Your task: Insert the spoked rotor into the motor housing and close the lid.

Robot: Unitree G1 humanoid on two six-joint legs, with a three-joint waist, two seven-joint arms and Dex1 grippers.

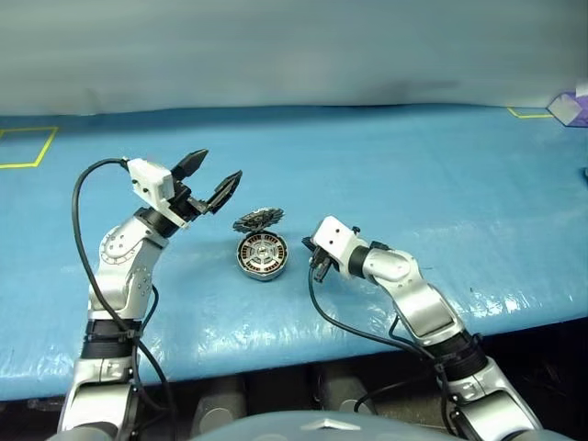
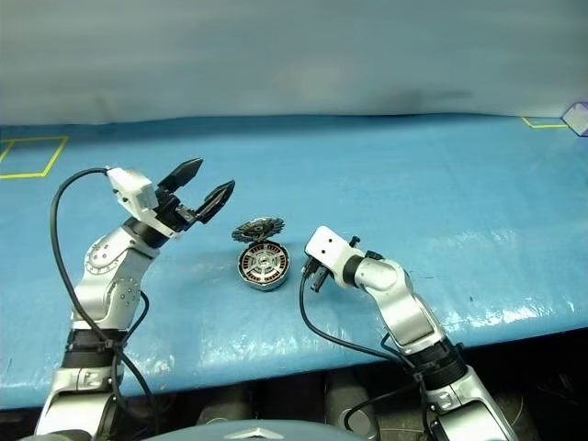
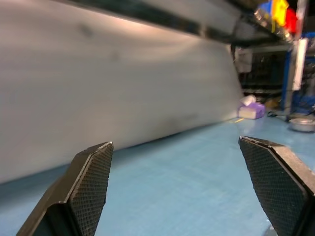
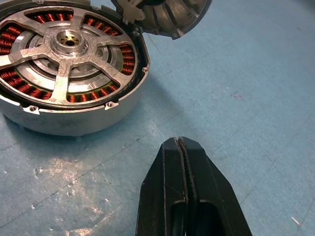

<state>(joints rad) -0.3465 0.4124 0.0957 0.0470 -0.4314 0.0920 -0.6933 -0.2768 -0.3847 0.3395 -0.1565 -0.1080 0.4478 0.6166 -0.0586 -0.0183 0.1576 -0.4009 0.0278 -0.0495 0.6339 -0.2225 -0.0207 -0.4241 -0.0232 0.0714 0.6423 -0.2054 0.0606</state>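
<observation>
1. Counter (image 1: 413, 175) under blue covering carries the motor housing (image 1: 263, 254), roughly midway between the two arms and near the front edge.
2. We see the spoked rotor (image 4: 69, 46) seated inside the housing in the right wrist view: silvery spokes and hub, copper-brown windings showing between the spokes around the ring.
3. The lid (image 1: 258, 220) stands open, tilted up from the far rim of the housing, jagged underside facing us. In the right wrist view its edge overhangs the housing rim.
4. Right pincer (image 4: 184, 147): fingers pressed together, holding nothing. It sits low over the counter just beside the housing on the robot's right, tips pointing toward the housing but apart from it; bare blue surface shows between tips and housing wall.
5. Left pincer (image 1: 208, 178): fingers spread wide, nothing between them. We note it raised above the counter on the robot's left of the housing, higher than the lid and apart from it, tips aimed toward the right and slightly up.
6. Left wrist view shows both textured pads (image 3: 93, 182) far apart, with blue counter and a pale wall beyond them.
7. Yellow tape marks (image 1: 28, 147) lie at the far left of the counter, well apart from the housing; a purple object (image 1: 568, 107) sits at the far right corner.
</observation>
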